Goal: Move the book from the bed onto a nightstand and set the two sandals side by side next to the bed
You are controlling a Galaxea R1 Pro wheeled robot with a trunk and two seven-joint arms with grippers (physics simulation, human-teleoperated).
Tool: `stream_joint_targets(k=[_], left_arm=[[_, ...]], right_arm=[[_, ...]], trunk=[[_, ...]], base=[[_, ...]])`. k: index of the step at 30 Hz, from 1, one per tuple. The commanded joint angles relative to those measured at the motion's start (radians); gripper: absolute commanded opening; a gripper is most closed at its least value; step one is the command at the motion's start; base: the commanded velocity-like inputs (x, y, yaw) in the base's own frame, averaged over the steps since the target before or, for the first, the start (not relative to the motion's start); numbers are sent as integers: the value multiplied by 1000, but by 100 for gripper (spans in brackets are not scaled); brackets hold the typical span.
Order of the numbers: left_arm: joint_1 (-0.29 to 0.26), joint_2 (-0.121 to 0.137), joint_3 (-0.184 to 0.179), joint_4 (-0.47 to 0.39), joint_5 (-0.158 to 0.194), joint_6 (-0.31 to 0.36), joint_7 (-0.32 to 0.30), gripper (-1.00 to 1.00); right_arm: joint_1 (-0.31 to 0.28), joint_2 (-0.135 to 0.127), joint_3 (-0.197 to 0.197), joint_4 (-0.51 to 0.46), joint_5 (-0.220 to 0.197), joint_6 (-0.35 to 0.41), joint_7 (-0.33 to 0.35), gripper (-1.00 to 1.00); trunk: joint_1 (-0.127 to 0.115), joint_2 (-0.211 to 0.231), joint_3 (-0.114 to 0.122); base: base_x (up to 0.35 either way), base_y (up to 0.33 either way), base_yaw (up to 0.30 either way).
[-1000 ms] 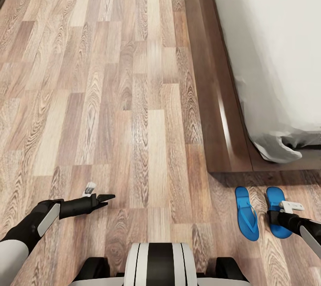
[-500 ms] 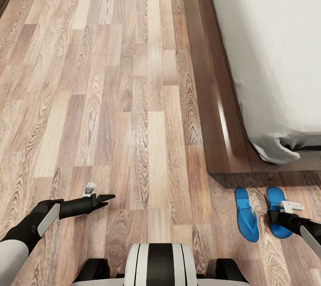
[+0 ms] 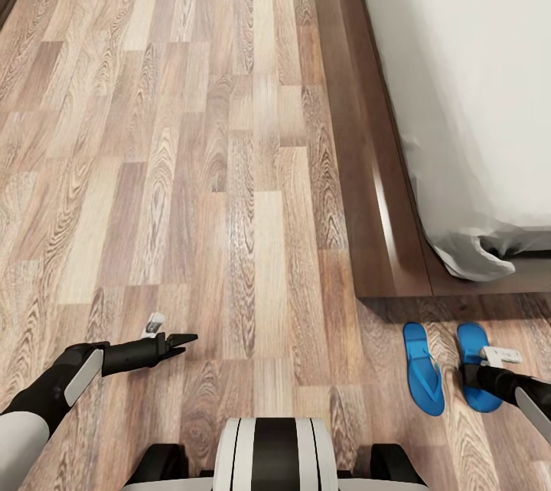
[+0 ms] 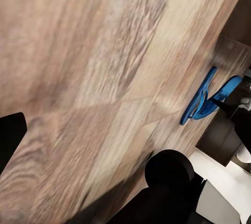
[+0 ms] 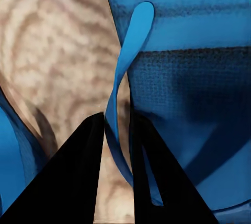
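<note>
Right gripper (image 5: 116, 124) sits low over the outer sandal (image 3: 476, 369), fingers nearly together on its blue strap (image 5: 125, 62) — pinching it. The other sandal (image 3: 423, 365) lies just beside, on the side toward the left gripper (image 3: 184, 339), parallel to it. Both rest on the wood floor (image 3: 191, 170) just off the corner of the bed (image 3: 375, 193). Left gripper hangs well apart, fingers open, holding nothing. Sandals look placed — release probably left; book step can't be judged.

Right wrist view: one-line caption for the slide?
Right gripper fingers straddling the curved strap of a bright blue flip-flop sandal lying on the light wood plank floor.
</note>
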Motion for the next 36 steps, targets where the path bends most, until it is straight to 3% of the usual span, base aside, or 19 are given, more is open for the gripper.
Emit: stream_joint_targets(k=[1, 4, 8, 36], left_arm=[[0, 1, -4, 0, 7, 6, 0, 100], [0, 1, -5, 0, 7, 6, 0, 100], [0, 1, -5, 0, 7, 6, 0, 100], [0, 1, -5, 16, 7, 6, 2, 100]], right_arm=[[0, -1, 2, -1, -6, 31, -1, -100], [0, -2, 0, -5, -5, 168, -4, -100], [0, -3, -2, -14, -4, 249, -5, -100], [-2, -3, -3, -15, -4, 264, -6, -100]], trunk=[[0, 0, -1], [0, 0, -1], [0, 0, -1], [0, 0, -1]], base=[[0, 0, 0], [0, 0, 0], [0, 0, 0], [58, 15, 0]])
